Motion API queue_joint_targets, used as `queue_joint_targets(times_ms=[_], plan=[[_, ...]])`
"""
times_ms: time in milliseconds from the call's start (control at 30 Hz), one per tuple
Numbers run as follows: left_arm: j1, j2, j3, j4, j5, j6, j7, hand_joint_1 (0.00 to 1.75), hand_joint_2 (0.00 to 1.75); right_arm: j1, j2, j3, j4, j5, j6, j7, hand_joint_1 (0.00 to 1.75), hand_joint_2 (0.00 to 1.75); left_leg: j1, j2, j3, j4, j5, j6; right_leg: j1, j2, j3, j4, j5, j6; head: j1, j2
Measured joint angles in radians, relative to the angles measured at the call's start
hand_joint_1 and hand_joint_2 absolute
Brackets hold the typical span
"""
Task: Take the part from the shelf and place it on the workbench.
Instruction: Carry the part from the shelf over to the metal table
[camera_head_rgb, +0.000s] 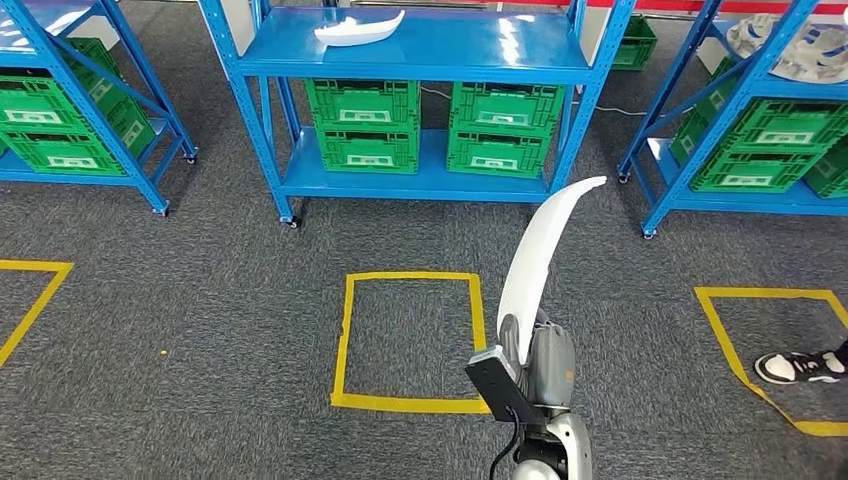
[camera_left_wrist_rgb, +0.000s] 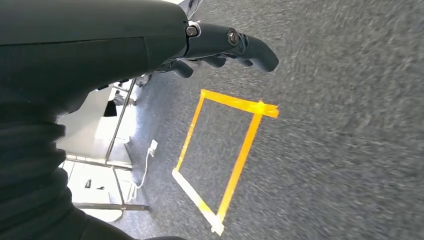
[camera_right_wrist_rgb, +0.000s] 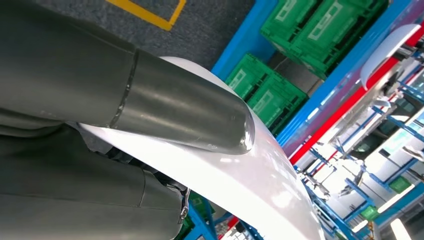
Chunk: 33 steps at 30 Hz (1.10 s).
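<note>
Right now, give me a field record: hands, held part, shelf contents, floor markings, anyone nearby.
right hand: right hand grips the lower end of a long curved white part, thumb pressed on it
left hand: left hand hangs over the carpet, fingers curled, holding nothing
shelf: middle blue shelf carries another white part on top, green crates below
floor: yellow tape square on grey carpet ahead
person: a shoe at the right edge
workbench: cannot tell where it is
</note>
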Motion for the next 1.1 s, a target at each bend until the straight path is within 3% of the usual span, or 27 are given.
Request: queue_joint_targets(times_ms=[33,67,100,167,200,233,300,333,400,467,500,533,567,600,633,700,733,833,900,967,1000,1033,1067,1100], plan=[[0.000,0.000,0.002,0.000,0.003,0.000,0.000,0.00,1.75,0.001,-0.001,0.000,0.001,-0.002,0.000,-0.001,1.75,0.00,0.000,0.000,-0.017,0.003,0.012,-0.002,0.000,0.000,0.015,0.013,0.015,-0.001,0.000,0.000],[0.000,0.000,0.004,0.000,0.005,0.000,0.000,0.00,1.75,0.000,-0.002,0.000,0.002,-0.005,0.000,-0.003,1.75,0.00,0.000,0.000,-0.034,0.007,0.023,-0.004,0.000,0.000,0.047,-0.006,0.043,-0.002,0.000,0.000],[0.000,0.000,0.006,0.000,0.006,0.000,0.000,0.00,1.75,0.000,-0.003,0.000,0.003,-0.006,0.000,-0.005,1.75,0.00,0.000,0.000,-0.050,0.011,0.034,-0.007,0.000,0.001,0.097,-0.061,0.067,-0.005,0.000,0.000],[-0.002,0.000,0.009,-0.001,0.008,0.000,0.000,0.00,1.75,-0.005,-0.003,0.000,0.004,-0.009,0.000,-0.010,1.75,0.00,-0.002,0.000,-0.072,0.019,0.051,-0.017,0.003,0.003,0.203,-0.206,0.069,-0.014,0.000,0.000],[-0.003,0.000,0.011,-0.001,0.008,0.000,0.001,0.00,1.75,-0.006,-0.003,0.000,0.005,-0.012,0.000,-0.013,1.75,0.00,-0.003,0.000,-0.078,0.020,0.061,-0.022,0.005,0.004,0.233,-0.259,0.058,-0.020,0.000,0.000],[-0.004,0.000,0.012,-0.001,0.008,0.000,0.000,0.00,1.75,-0.008,-0.003,0.000,0.005,-0.015,0.000,-0.014,1.75,0.00,-0.003,0.000,-0.080,0.018,0.071,-0.028,0.008,0.005,0.244,-0.286,0.049,-0.026,0.000,0.000],[-0.004,0.000,0.014,-0.001,0.008,0.000,0.000,0.00,1.75,-0.008,-0.004,0.000,0.007,-0.022,0.000,-0.016,1.75,0.00,0.000,-0.001,-0.083,0.012,0.085,-0.041,0.008,0.004,0.231,-0.295,0.064,-0.040,0.001,0.000],[-0.003,0.001,0.015,-0.001,0.008,0.000,0.000,0.00,1.75,-0.008,-0.004,0.000,0.008,-0.025,0.000,-0.016,1.75,0.00,0.001,-0.002,-0.090,0.020,0.071,-0.048,0.007,0.003,0.223,-0.297,0.075,-0.049,0.001,0.000],[-0.003,0.001,0.015,0.000,0.011,0.000,0.001,0.00,1.75,-0.008,-0.004,0.000,0.008,-0.033,0.000,-0.017,1.75,0.00,0.003,-0.006,-0.114,0.088,-0.010,-0.057,0.004,0.000,0.201,-0.299,0.098,-0.063,0.000,0.000],[-0.003,0.001,0.016,0.000,0.012,0.000,0.003,0.00,1.75,-0.007,-0.005,0.000,0.009,-0.049,0.004,-0.023,1.75,0.00,0.004,-0.007,-0.141,0.212,-0.094,-0.062,0.006,0.005,0.173,-0.298,0.118,-0.066,0.000,0.000],[-0.004,0.001,0.017,-0.001,0.011,0.000,0.003,0.00,1.75,-0.007,-0.005,0.000,0.009,-0.060,0.006,-0.029,1.75,0.00,0.004,-0.007,-0.146,0.264,-0.103,-0.063,0.007,0.009,0.157,-0.297,0.128,-0.065,0.000,0.000],[-0.004,0.002,0.017,-0.001,0.008,0.000,0.003,0.00,1.75,-0.006,-0.006,-0.001,0.011,-0.070,0.010,-0.035,1.75,0.00,0.003,-0.008,-0.140,0.293,-0.090,-0.062,0.008,0.013,0.142,-0.296,0.139,-0.063,0.000,0.000],[-0.004,0.002,0.017,-0.001,0.006,0.000,0.003,0.00,1.75,-0.006,-0.007,-0.001,0.012,-0.078,0.013,-0.040,1.75,0.00,0.003,-0.010,-0.119,0.289,-0.062,-0.059,0.009,0.018,0.126,-0.294,0.150,-0.061,0.000,0.000],[-0.004,0.003,0.017,-0.001,0.005,0.000,0.003,0.00,1.75,-0.006,-0.007,-0.001,0.014,-0.084,0.015,-0.043,1.75,0.00,0.003,-0.018,-0.080,0.248,-0.035,-0.054,0.009,0.025,0.112,-0.291,0.161,-0.058,0.000,0.000],[-0.004,0.003,0.017,-0.001,0.005,0.000,0.003,0.00,1.75,-0.007,-0.008,-0.001,0.016,-0.087,0.016,-0.046,1.75,0.00,0.003,-0.033,-0.029,0.183,-0.028,-0.047,0.009,0.031,0.100,-0.288,0.170,-0.055,0.000,0.000],[-0.004,0.004,0.017,-0.001,0.005,0.000,0.003,0.00,1.75,-0.008,-0.009,-0.001,0.017,-0.090,0.018,-0.049,1.75,0.00,0.002,-0.062,0.066,0.042,-0.053,-0.038,0.010,0.046,0.084,-0.281,0.188,-0.045,0.000,0.000],[-0.004,0.004,0.017,-0.001,0.005,0.000,0.002,0.00,1.75,-0.009,-0.009,-0.001,0.017,-0.091,0.019,-0.050,1.75,0.00,0.000,-0.066,0.088,0.003,-0.070,-0.036,0.010,0.053,0.078,-0.280,0.196,-0.040,0.000,0.000],[-0.005,0.001,0.017,-0.001,0.004,0.000,0.003,0.00,1.75,-0.009,-0.010,-0.001,0.021,-0.094,0.020,-0.052,1.75,0.00,0.001,-0.038,0.090,-0.019,-0.067,-0.020,0.008,0.068,0.066,-0.273,0.206,-0.022,0.001,0.000],[-0.005,0.001,0.017,-0.001,-0.004,0.000,0.005,0.00,1.75,-0.013,-0.011,-0.001,0.025,-0.096,0.023,-0.055,1.75,0.00,0.005,-0.013,0.083,-0.023,-0.055,-0.005,0.006,0.047,0.033,-0.201,0.157,-0.011,0.004,0.000],[-0.003,0.002,0.017,0.000,-0.018,0.000,0.005,0.00,1.75,-0.017,-0.011,-0.001,0.034,-0.101,0.026,-0.060,1.75,0.00,0.003,0.009,0.069,-0.019,-0.047,0.001,0.002,0.023,-0.020,-0.067,0.080,0.000,0.005,0.000],[-0.002,0.003,0.017,0.000,-0.025,0.000,0.005,0.00,1.75,-0.018,-0.011,-0.001,0.038,-0.103,0.028,-0.062,1.75,0.00,0.002,0.020,0.061,-0.016,-0.044,0.001,0.000,0.019,-0.035,-0.017,0.058,0.005,0.005,0.000],[-0.001,0.003,0.017,0.000,-0.031,0.000,0.006,0.00,1.75,-0.018,-0.011,-0.001,0.043,-0.105,0.029,-0.063,1.75,0.00,0.002,0.031,0.055,-0.012,-0.042,-0.001,-0.003,0.015,-0.034,0.002,0.052,0.008,0.005,0.000],[-0.001,0.003,0.017,0.000,-0.035,0.000,0.006,0.00,1.75,-0.018,-0.011,-0.001,0.046,-0.106,0.029,-0.064,1.75,0.00,0.003,0.042,0.051,-0.008,-0.040,-0.002,-0.005,0.011,-0.011,-0.020,0.063,0.009,0.005,0.000],[-0.002,0.002,0.017,0.000,-0.038,0.000,0.006,0.00,1.75,-0.019,-0.011,-0.001,0.048,-0.107,0.030,-0.065,1.75,0.00,0.003,0.052,0.048,-0.003,-0.039,-0.004,-0.007,0.002,0.032,-0.078,0.086,0.009,0.005,0.000]])
